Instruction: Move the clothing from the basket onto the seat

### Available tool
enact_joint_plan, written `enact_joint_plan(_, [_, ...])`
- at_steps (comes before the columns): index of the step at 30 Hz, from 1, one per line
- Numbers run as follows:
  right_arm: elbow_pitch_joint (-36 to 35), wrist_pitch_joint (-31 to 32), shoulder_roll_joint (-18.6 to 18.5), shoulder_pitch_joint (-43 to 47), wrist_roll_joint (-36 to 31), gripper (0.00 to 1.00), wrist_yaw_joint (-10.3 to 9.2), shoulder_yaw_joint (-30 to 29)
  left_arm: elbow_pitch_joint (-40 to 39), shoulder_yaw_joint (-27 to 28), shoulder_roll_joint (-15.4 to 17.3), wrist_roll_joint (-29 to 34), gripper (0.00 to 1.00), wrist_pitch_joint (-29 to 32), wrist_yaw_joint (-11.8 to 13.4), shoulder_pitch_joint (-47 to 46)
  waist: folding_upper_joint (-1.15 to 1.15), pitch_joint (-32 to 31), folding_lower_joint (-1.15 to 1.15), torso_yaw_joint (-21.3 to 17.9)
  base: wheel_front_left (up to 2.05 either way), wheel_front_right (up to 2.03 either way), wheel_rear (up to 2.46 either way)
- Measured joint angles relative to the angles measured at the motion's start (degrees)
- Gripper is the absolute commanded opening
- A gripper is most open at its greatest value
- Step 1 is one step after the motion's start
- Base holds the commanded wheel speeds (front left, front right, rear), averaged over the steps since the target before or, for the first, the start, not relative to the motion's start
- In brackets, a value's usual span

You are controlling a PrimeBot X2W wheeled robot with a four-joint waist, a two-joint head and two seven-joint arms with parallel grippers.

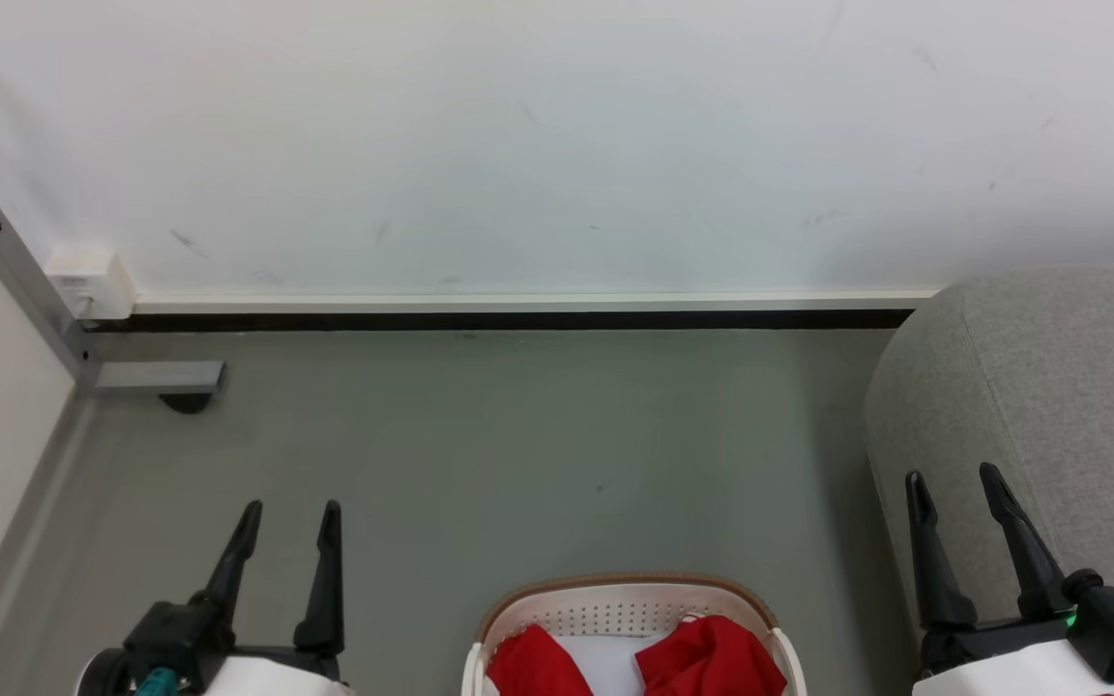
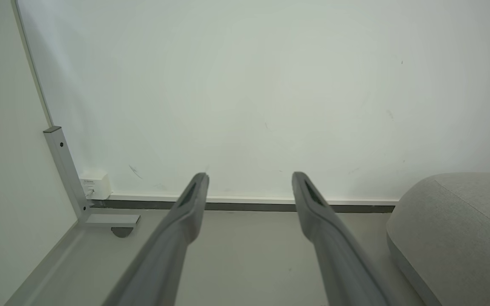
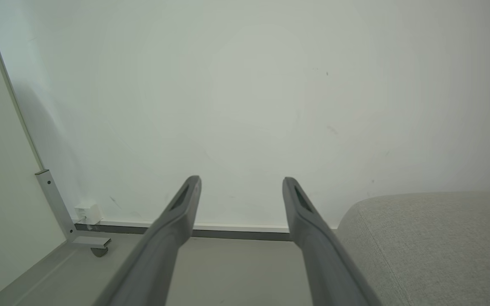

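- Clothing (image 1: 712,659) lies in the basket (image 1: 620,583) at the bottom centre of the head view. It shows as two bright red bunches, a smaller one on the left and a fuller one on the right, with a pale cloth (image 1: 610,667) between them.
- The basket is cream with rows of small holes and a tan-brown rim. It stands on the grey floor (image 1: 518,454) between the two arms, and the bottom edge of the view cuts it off.
- The left hand (image 1: 291,507) is at the lower left with its fingers pointing up the view. It is released, with the fingers spread and nothing between them, over bare floor and well apart from the basket.
- The right hand (image 1: 952,474) is at the lower right, also released and empty. Its parted fingers show against the rounded end of the seat (image 1: 1050,387).
- The seat is light grey, with a seam running over it. It stands at the right against the white wall (image 1: 557,145), near the basket.
- At the far left a grey metal post (image 1: 20,275) meets the floor, with a small white box (image 1: 93,282) just beside it at the foot of the wall.
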Motion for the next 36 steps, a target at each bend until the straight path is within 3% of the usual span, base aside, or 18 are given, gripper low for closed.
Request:
enact_joint_plan(11, [-0.54,-0.01,-0.69,-1.46,0.01,1.00,0.00,0.71,0.89,-0.64,-0.01,-0.56,1.00,-0.01,-0.26,-0.91,0.00,1.90,0.00,-2.11,0.00,0.00,0.00])
enact_joint_plan(25, [-2.15,-0.12,-0.16,-5.09,-0.01,1.00,0.00,-0.33,2.41,-1.22,-0.02,0.97,1.00,-0.01,-1.29,-6.11,0.00,8.87,0.00,-7.24,0.00,0.00,0.00])
enact_joint_plan(36, [-4.11,-0.12,0.79,-8.78,0.21,1.00,0.00,-0.97,10.24,-3.90,1.59,3.93,1.00,-0.01,-2.55,-13.13,0.00,16.88,0.01,-11.42,0.00,0.00,0.00])
